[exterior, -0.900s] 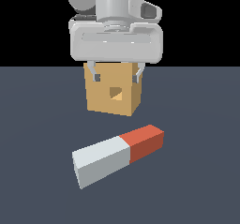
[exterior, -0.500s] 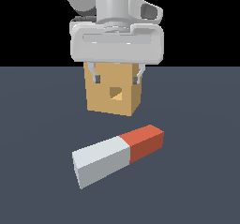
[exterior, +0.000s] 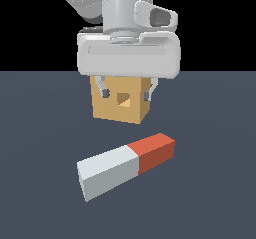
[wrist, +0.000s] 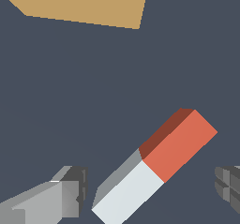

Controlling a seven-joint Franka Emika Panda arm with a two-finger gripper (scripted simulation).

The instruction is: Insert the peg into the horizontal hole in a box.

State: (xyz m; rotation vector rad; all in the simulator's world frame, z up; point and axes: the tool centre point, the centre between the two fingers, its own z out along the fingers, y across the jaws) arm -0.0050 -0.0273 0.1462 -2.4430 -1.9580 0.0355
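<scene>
1. We see the peg [exterior: 126,165] lying flat on the dark desk [exterior: 215,193], nearer the front edge than the box [exterior: 121,101]; nothing holds it.
2. Its red-orange end points toward the exterior view's right and slightly away from the camera; its pale grey-white end points toward the exterior view's left and forward.
3. The box stands on the desk behind the peg, well apart from it, and the hole [exterior: 123,99] shows as a small square opening in the middle of the face turned toward us.
4. The tool [exterior: 126,92] hangs above the desk in front of the box, its fingers spread wide and pinching nothing; each fingertip overlaps one side of the box face in the exterior view.
5. In the wrist view we find the peg [wrist: 157,166] between the two fingers [wrist: 75,190], touching neither, and lying slantwise across the gap.
6. From that same view a corner of the box [wrist: 89,5] appears beyond the peg, with bare desk between them.
7. We cannot tell how high the fingertips sit above the peg.
</scene>
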